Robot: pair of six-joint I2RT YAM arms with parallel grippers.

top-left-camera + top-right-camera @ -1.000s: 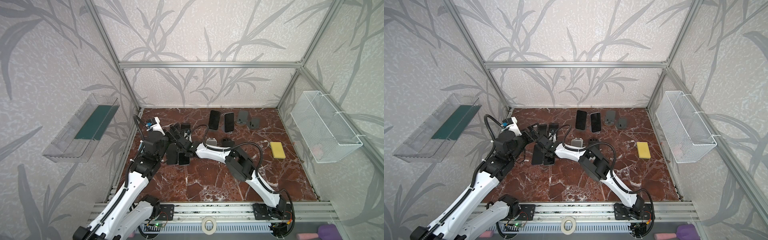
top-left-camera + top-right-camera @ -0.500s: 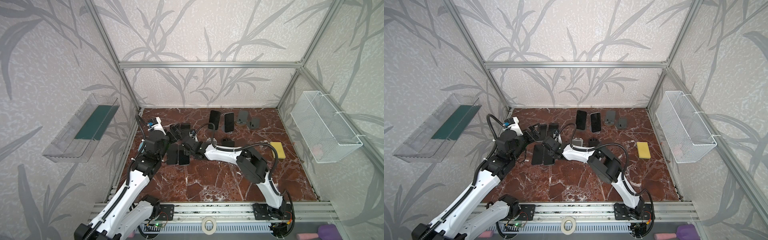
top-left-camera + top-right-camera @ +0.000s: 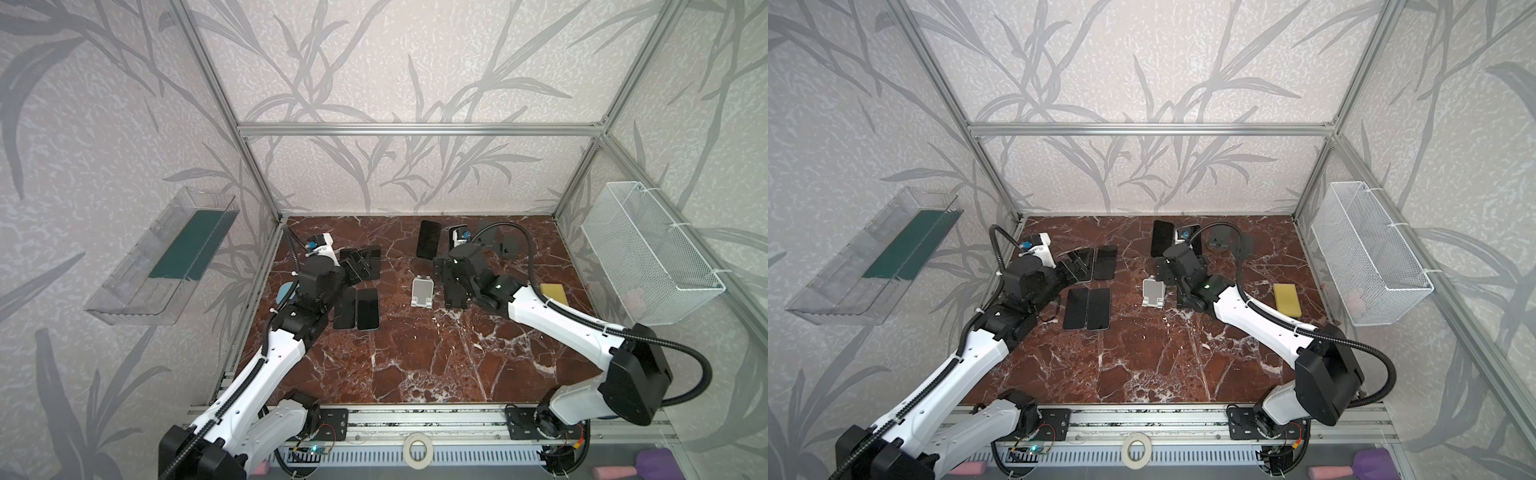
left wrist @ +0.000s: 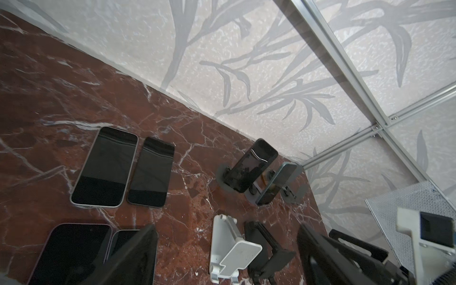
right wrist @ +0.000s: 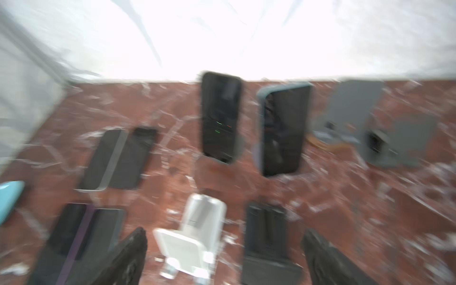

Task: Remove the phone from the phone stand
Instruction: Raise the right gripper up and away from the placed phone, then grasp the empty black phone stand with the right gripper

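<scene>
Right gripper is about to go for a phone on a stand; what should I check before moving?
1. Right gripper jaws open, empty: ok.
2. Targets upright on stands at the back, black phone and teal-cased phone: ok.
3. Low straight approach: not ok; the empty white stand and black stand sit between the jaws and those phones.
4. Left gripper away from them, by the flat phones: ok.
5. Right wrist view sharp: not ok, blurred.
</scene>
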